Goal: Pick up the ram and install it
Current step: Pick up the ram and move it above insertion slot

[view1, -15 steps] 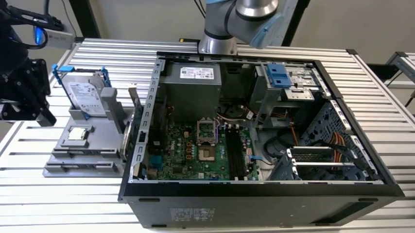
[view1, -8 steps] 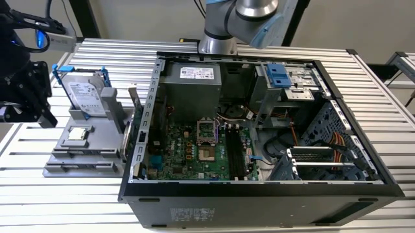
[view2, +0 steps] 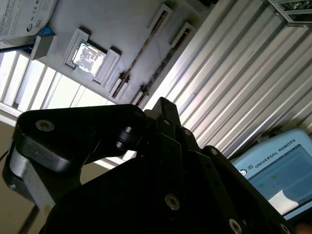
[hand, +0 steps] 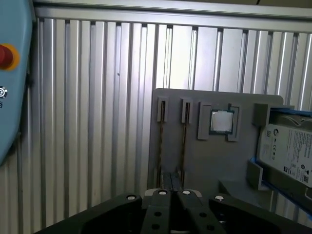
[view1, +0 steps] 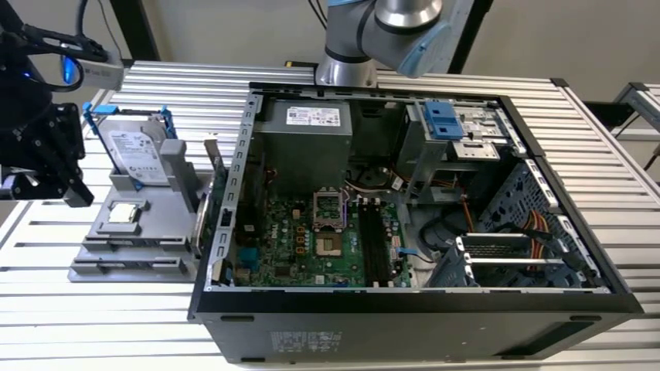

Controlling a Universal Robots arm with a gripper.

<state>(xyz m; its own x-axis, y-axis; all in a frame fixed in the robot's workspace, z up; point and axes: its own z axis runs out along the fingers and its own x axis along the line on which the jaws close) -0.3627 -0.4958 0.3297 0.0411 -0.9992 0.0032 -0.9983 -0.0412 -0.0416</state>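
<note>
Hand clenched, empty, over the grey tray at the exterior view's left on the ribbed surface. Ram stands on edge in a tray slot, near the CPU, untouched.

Robotics lab or test workshop. Ribbed aluminium worktop, industrial arm standing behind opened desktop computer case, grey parts fixture beside it, teach pendant with red stop button.
</note>
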